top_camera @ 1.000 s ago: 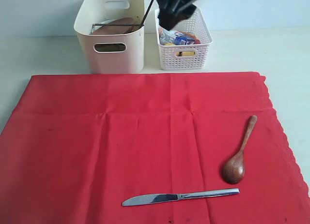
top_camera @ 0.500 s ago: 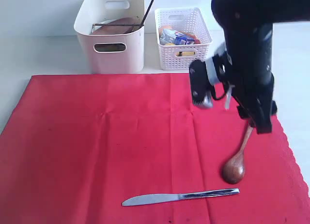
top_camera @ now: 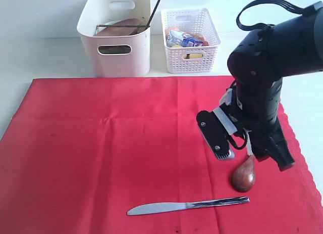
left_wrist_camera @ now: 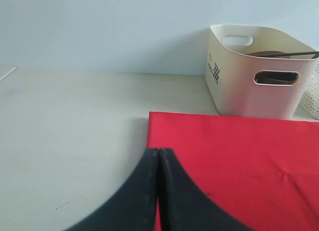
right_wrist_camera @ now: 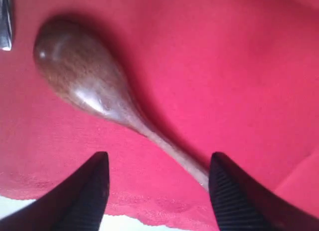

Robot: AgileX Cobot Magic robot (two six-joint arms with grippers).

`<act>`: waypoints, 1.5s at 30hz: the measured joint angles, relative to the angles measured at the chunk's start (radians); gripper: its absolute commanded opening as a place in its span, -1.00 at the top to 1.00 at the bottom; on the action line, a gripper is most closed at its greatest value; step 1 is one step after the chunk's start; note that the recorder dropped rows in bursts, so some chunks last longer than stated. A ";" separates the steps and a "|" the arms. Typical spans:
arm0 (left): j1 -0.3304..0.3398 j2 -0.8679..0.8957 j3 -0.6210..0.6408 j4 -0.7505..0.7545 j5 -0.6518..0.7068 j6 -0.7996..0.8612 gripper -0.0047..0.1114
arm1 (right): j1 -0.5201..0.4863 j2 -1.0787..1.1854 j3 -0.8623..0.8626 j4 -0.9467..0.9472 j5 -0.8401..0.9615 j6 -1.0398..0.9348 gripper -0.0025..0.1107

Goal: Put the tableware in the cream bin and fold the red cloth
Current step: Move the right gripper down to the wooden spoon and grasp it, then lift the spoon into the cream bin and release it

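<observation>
The red cloth lies spread flat, with the dark wooden spoon and the silver knife on its near right part. My right gripper hangs low over the spoon's handle, open. In the right wrist view the handle of the spoon runs between the fingers of the right gripper, close to one finger and untouched. The cream bin stands behind the cloth with a brown plate and chopsticks inside. My left gripper is shut and empty above the cloth's left edge.
A white lattice basket with a carton and food items stands right of the cream bin. The cloth's scalloped edge runs just right of the spoon. The knife's end lies near the spoon's bowl.
My right arm has come from above the white basket forward and down onto the spoon's handle, now hiding it. Its jaws stayed open. Spoon and knife have not moved.
</observation>
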 measured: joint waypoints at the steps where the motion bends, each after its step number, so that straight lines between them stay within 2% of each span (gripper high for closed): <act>1: 0.000 0.000 0.000 0.000 0.000 0.000 0.88 | 0.000 0.007 0.000 0.000 -0.004 -0.012 -0.04; 9: 0.000 0.000 0.000 0.000 0.000 0.000 0.88 | 0.000 0.091 0.025 -0.021 -0.028 -0.029 -0.03; 12: 0.000 0.000 0.000 0.000 0.000 0.000 0.88 | 0.000 0.101 0.026 -0.039 -0.044 -0.021 0.05; 14: 0.000 0.000 0.000 0.000 0.000 0.000 0.88 | 0.000 0.104 0.026 -0.044 -0.058 -0.017 0.20; 19: 0.000 0.000 0.000 0.000 0.000 0.000 0.88 | 0.000 0.105 0.026 -0.064 -0.093 -0.008 0.75; 22: 0.000 0.000 0.000 0.000 0.000 0.000 0.88 | 0.000 0.105 0.026 -0.064 -0.099 0.005 0.96; 36: 0.000 0.000 0.000 0.000 0.000 0.000 0.88 | 0.000 0.019 -0.001 -0.037 -0.118 0.104 0.96; 41: 0.000 0.000 0.000 0.000 0.000 0.000 0.88 | 0.000 -0.072 -0.094 0.052 -0.161 0.138 0.96; 45: 0.000 0.000 0.000 0.000 0.000 0.000 0.88 | 0.000 -0.114 -0.167 0.162 -0.267 0.140 0.96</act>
